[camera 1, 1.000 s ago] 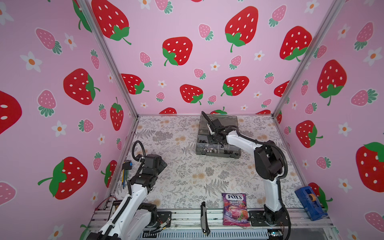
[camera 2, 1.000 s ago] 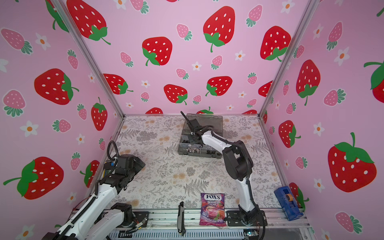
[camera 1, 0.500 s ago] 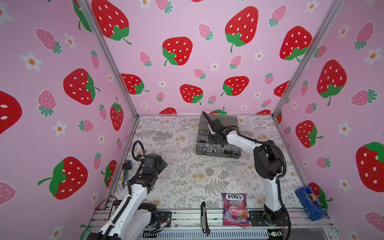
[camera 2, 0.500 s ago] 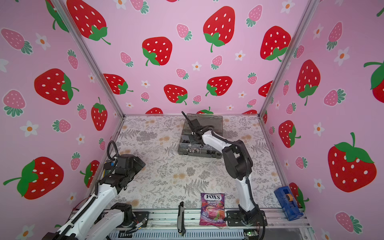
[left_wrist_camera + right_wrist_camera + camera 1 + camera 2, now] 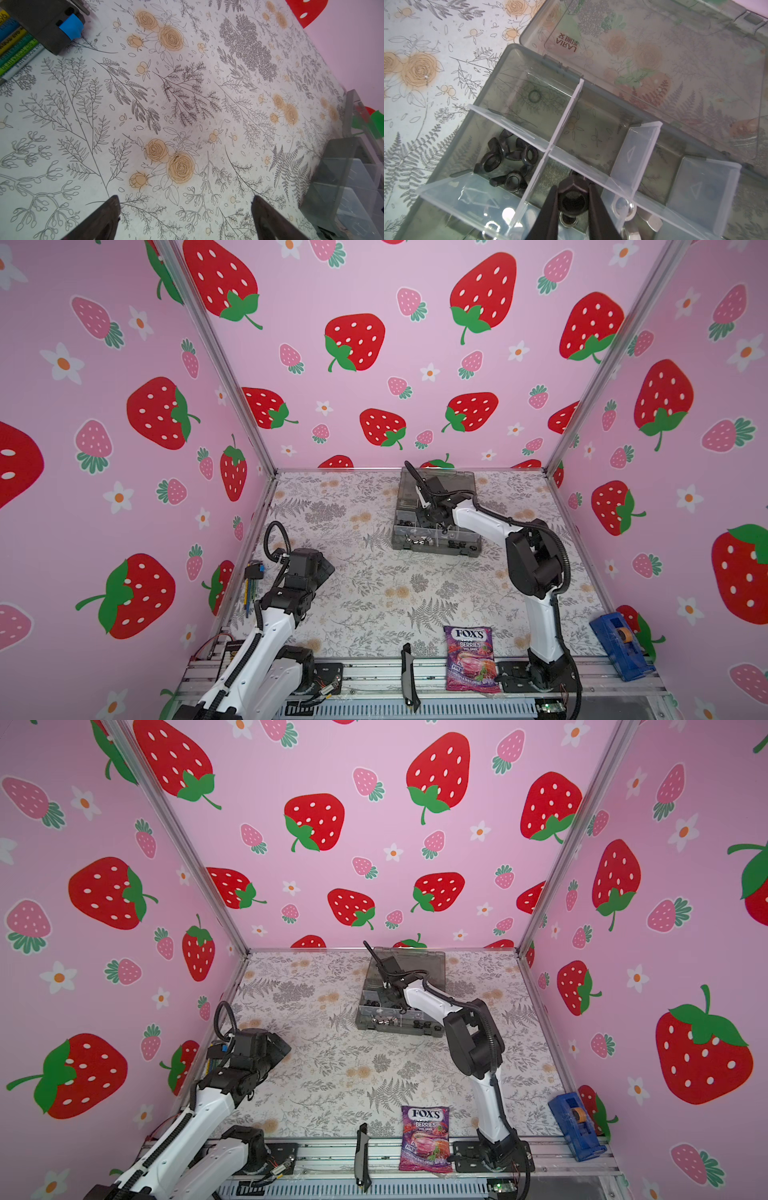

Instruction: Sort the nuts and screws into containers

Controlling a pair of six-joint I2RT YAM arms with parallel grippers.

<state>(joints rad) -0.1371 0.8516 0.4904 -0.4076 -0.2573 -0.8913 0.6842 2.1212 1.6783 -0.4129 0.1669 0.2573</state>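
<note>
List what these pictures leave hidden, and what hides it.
1. Both top views: nuts in the organiser box, too small to tell apart; right arm covers some.
2. Right wrist view: silver nuts near the black hex nut in the right end effector, cut by the frame edge.
3. Left wrist view: left end effector, only fingertips inside the frame.

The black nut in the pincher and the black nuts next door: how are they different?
The hex nut has six flat sides; the wing nuts have wings. The hex nut is pinched by the right gripper; the wing nuts lie loose. Both are black with a round hole.
</note>
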